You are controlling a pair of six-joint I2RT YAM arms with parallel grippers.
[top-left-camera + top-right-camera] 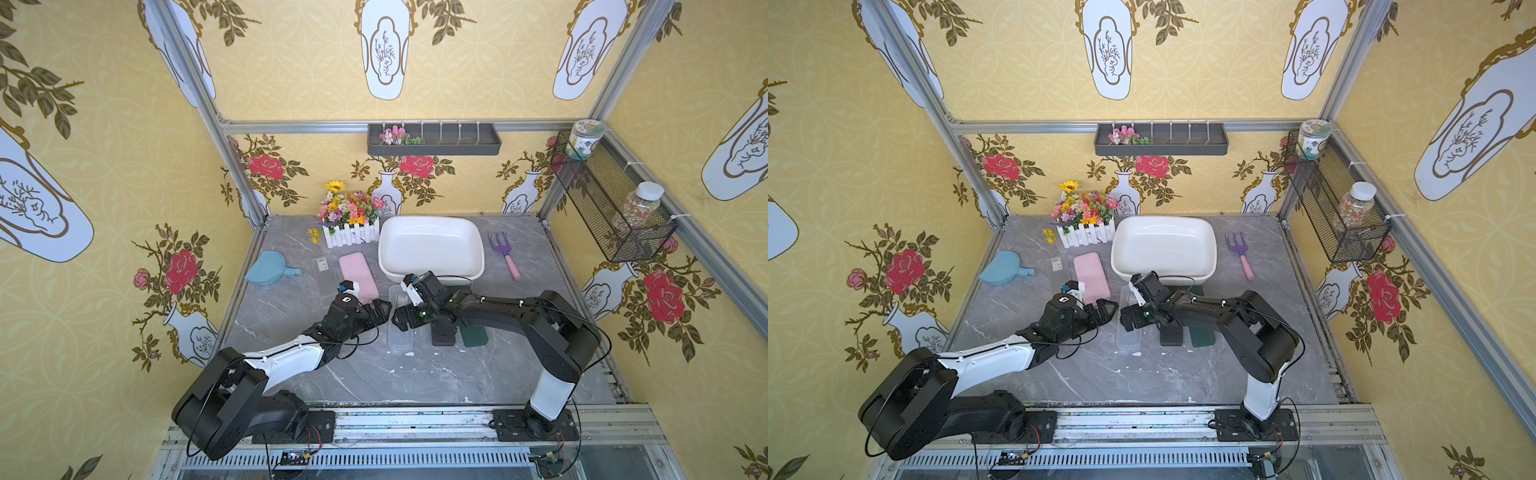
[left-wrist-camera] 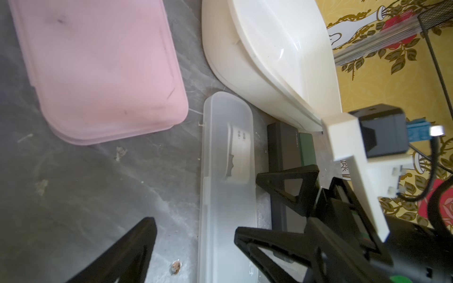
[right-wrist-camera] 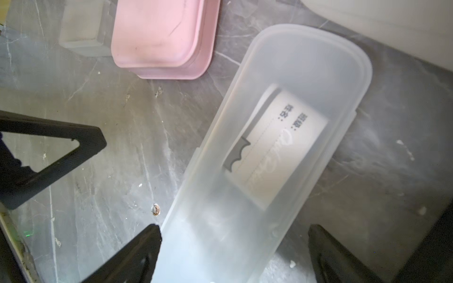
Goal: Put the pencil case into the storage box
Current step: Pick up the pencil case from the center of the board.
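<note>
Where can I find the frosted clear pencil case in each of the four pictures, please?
Both top views: the frosted pencil case lies mid-table, partly under the right claw.
Left wrist: in the middle, ending near the storage box.
Right wrist: across the middle, straddled by that open claw.
Shared landmark: the pink pencil case, beside it in every view.

Grey marble table (image 1: 374, 374) carries white tub (image 1: 430, 249), flower box (image 1: 351, 232), purple fork (image 1: 505, 253), blue paddle (image 1: 266, 268), labelled clear box (image 1: 322, 268), then pink case (image 1: 357, 276), frosted case (image 1: 400, 338), black case (image 1: 443, 336), green case (image 1: 475, 336).
</note>
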